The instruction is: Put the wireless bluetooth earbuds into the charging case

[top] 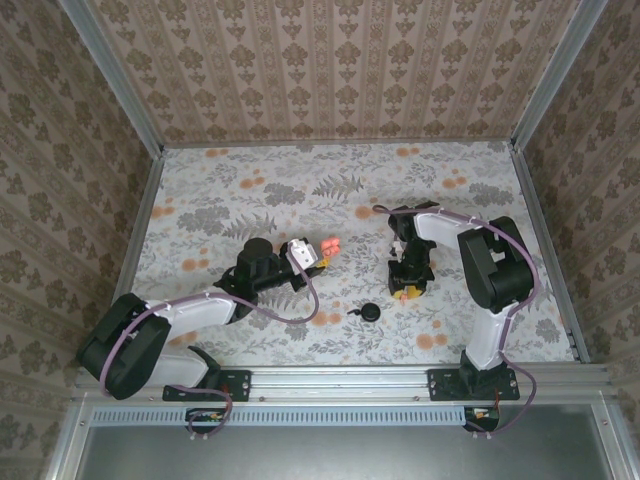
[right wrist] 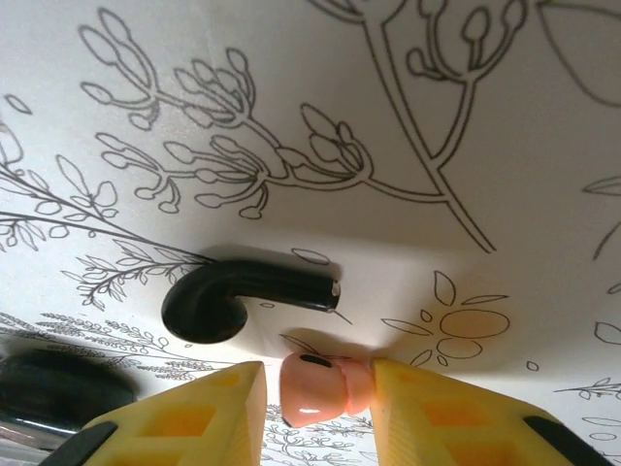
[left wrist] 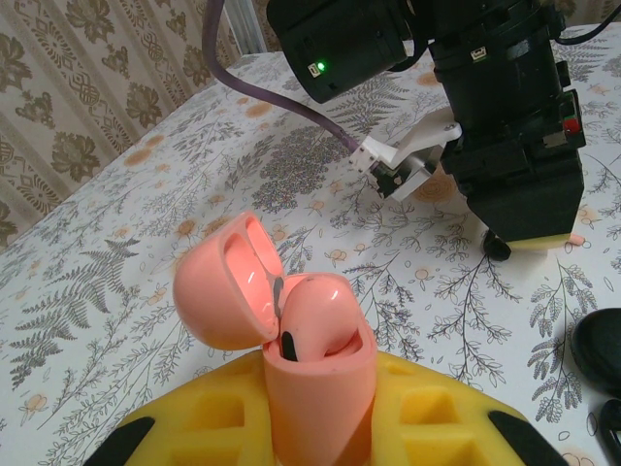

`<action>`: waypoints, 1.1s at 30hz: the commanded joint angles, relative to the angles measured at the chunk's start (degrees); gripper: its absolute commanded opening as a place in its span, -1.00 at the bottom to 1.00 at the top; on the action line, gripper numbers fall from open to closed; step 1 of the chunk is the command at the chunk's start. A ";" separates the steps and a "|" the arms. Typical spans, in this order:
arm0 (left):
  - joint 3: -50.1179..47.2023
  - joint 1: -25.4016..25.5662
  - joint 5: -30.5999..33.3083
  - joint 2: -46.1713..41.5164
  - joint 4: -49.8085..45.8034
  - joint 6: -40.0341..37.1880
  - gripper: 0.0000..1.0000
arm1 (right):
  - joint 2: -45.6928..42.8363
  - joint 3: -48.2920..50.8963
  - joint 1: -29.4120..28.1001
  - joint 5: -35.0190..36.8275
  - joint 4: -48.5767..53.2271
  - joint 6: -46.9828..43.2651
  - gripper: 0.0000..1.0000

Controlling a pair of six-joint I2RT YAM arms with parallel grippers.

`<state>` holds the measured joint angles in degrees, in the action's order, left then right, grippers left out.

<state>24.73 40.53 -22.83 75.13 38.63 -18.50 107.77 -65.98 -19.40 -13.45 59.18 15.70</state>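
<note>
The salmon-pink charging case (left wrist: 315, 388) stands upright with its lid (left wrist: 218, 291) swung open, and my left gripper (left wrist: 320, 427) is shut on its body between yellow pads (left wrist: 446, 417). One pink earbud (left wrist: 328, 309) sits inside the case. In the top view the case (top: 328, 246) is about at the centre at the left gripper (top: 303, 256). A second pink earbud (right wrist: 312, 386) lies on the table between the fingers of my right gripper (right wrist: 318, 377). It touches the right finger, and a small gap shows at the left finger (right wrist: 209, 408). A black earbud (right wrist: 233, 296) lies just beyond.
A black case (top: 370, 312) rests on the flowered tablecloth between the two arms, also at the edge of the left wrist view (left wrist: 600, 340). The right arm's gripper (top: 408, 285) points straight down. Patterned walls (top: 330, 70) ring the table.
</note>
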 commanded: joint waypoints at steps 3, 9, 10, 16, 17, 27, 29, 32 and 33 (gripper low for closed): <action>-0.56 0.21 -0.46 -1.26 -0.84 0.72 -0.73 | 0.34 1.19 -0.21 1.48 -1.08 1.10 -0.41; -0.46 0.29 -0.72 -0.28 -0.37 0.93 -0.73 | -1.63 1.94 -0.27 1.68 -2.08 1.81 -0.44; -0.49 0.34 -0.81 0.11 0.01 1.16 -0.73 | -2.31 2.08 -0.25 1.60 -2.48 2.11 -0.45; -0.17 0.59 -2.20 3.92 4.08 3.06 -0.73 | -9.21 4.28 -0.21 1.04 -8.47 5.41 -0.45; -0.02 0.89 -2.30 4.56 4.53 3.26 -0.73 | -10.60 4.94 -0.20 0.66 -10.11 6.19 -0.45; 1.87 2.13 -3.44 10.08 9.96 5.25 -0.73 | -25.91 14.57 -0.30 -6.94 -40.42 15.26 -0.45; 2.41 2.42 -3.62 11.03 10.95 5.63 -0.73 | -27.60 16.78 -0.47 -8.31 -47.38 17.09 -0.45; 3.17 2.62 -4.05 12.26 12.31 6.28 -0.73 | -31.27 19.27 -1.15 -9.20 -56.46 18.54 -0.45; 3.47 2.71 -4.23 12.53 12.70 6.54 -0.73 | -31.76 20.09 -1.60 -9.43 -58.87 18.81 -0.45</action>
<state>26.00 42.78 -25.28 86.96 47.24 -13.76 78.48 -47.79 -20.01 -19.99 13.28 31.44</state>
